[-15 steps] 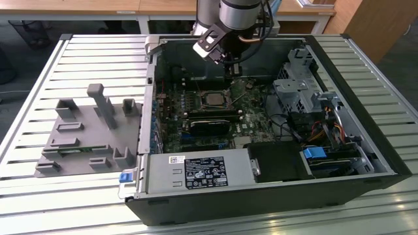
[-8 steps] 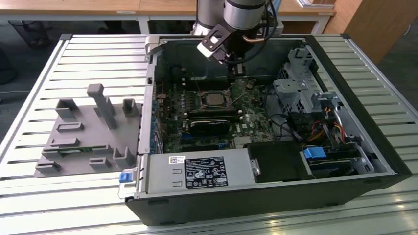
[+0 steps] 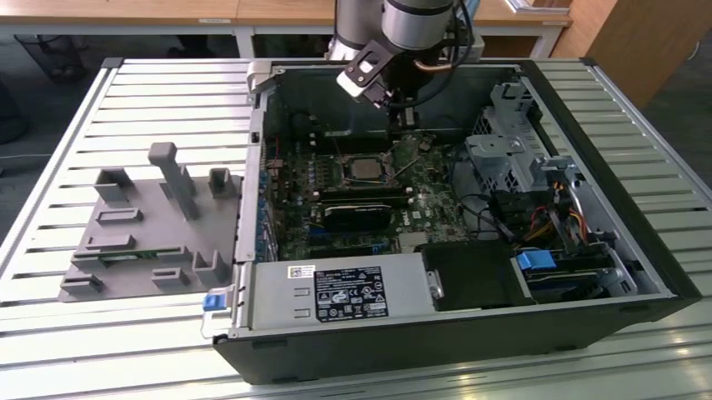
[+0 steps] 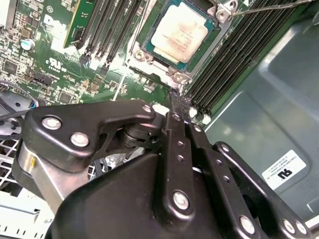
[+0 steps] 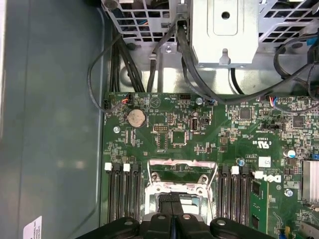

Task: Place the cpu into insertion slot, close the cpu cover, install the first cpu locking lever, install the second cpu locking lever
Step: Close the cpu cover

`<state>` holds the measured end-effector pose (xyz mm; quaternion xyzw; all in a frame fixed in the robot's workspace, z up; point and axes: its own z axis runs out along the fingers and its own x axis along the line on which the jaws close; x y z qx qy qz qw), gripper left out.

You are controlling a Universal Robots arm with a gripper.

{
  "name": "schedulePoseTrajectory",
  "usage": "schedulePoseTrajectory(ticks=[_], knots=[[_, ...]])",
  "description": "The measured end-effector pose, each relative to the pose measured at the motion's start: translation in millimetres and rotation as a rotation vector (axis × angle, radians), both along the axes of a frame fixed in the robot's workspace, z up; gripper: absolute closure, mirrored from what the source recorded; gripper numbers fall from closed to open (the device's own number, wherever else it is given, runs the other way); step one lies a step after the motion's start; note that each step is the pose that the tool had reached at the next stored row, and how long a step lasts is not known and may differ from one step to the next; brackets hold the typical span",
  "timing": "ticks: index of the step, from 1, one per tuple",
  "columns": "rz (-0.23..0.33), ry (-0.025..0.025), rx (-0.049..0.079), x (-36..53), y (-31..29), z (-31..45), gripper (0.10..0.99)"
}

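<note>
Robot fingers (image 4: pixel 178 105), pressed together, hover beside the seated cpu (image 4: pixel 179 34); its thin locking lever (image 4: pixel 269 7), apparently unlatched, looks springy and is best pushed near the tip.

The cpu (image 4: pixel 178 35) lies on the motherboard (image 4: pixel 50 59) between memory slots (image 4: pixel 107 25).

Robotics lab, computer-assembly station.
Silver-grey robot arm (image 3: pixel 406 21) reaching into an open black desktop computer case (image 3: pixel 445 354), green motherboard (image 5: pixel 199 129) exposed. Case sits on a slatted pale metal surface (image 3: pixel 100 350). Grey moulded plastic parts fixture (image 3: pixel 133 242) alongside. Light wooden desks (image 3: pixel 133 8) behind.
</note>
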<state>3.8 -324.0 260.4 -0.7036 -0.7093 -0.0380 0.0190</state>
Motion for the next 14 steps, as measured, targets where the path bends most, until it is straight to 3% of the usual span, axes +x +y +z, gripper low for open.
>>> schedulePoseTrajectory(ticks=[14], knots=[[0.0, 0.0001, 0.0, 8.9, -2.2, 1.8, 0.98]])
